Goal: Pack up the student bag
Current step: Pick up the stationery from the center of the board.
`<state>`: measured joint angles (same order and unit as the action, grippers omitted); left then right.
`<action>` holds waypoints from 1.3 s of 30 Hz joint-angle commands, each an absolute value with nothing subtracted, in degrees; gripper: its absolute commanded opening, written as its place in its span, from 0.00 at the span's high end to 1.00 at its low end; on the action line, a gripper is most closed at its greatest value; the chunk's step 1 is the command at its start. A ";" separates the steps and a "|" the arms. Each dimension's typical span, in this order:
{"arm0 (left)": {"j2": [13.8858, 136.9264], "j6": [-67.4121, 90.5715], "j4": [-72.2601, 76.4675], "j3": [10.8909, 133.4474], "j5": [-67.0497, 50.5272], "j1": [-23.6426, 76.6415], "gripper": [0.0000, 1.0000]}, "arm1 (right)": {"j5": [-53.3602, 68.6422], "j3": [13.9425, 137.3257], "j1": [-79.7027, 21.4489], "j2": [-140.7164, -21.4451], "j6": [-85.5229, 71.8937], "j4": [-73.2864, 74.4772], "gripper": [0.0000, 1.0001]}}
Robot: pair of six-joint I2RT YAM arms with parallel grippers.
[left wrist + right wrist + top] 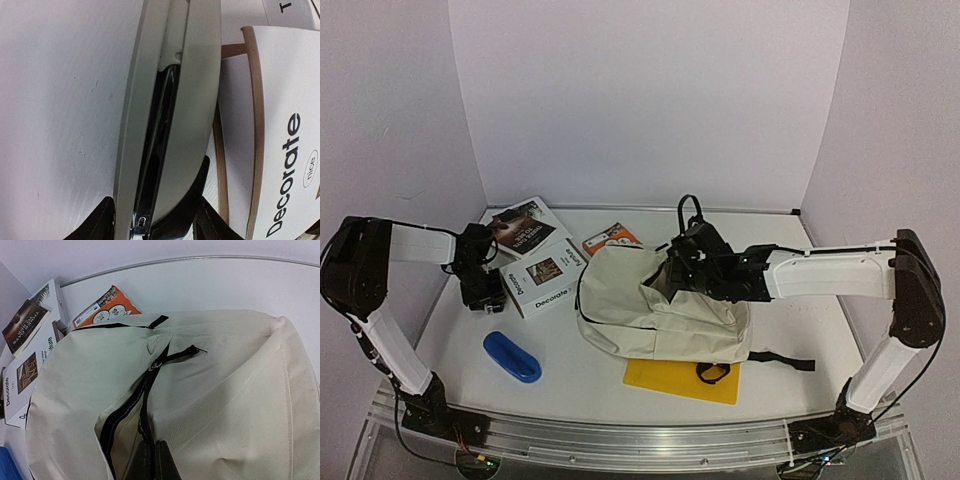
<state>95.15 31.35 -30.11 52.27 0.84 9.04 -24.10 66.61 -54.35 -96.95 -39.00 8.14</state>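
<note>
Over the table from above, the bag lies flat at centre frame, partly on a yellow folder. Its long axis slants from upper left to lower right. Its top seems to point up-left toward the orange book, with the straps trailing right. A dark book, a white book and a blue case lie outside at left, so I judge packing barely begun.

From the left wrist, the left gripper flanks a pale grey long thing beside the white book. I cannot tell whether it pinches.

From the right wrist, the right gripper, fingers pressed together, nips the zip edge, and the bag's mouth gapes partly.
</note>
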 commanded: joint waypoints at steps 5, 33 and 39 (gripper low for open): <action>87.69 31.33 -30.57 50.81 5.19 10.07 0.59 | -22.51 67.98 -54.20 -94.58 -36.26 2.42 1.00; 61.14 30.47 -36.94 49.77 0.67 10.63 0.75 | -19.05 70.26 -54.23 -98.12 -34.54 0.44 1.00; 58.83 31.43 -37.04 52.25 -4.42 10.59 0.75 | -18.72 70.76 -54.23 -98.35 -34.54 0.44 1.00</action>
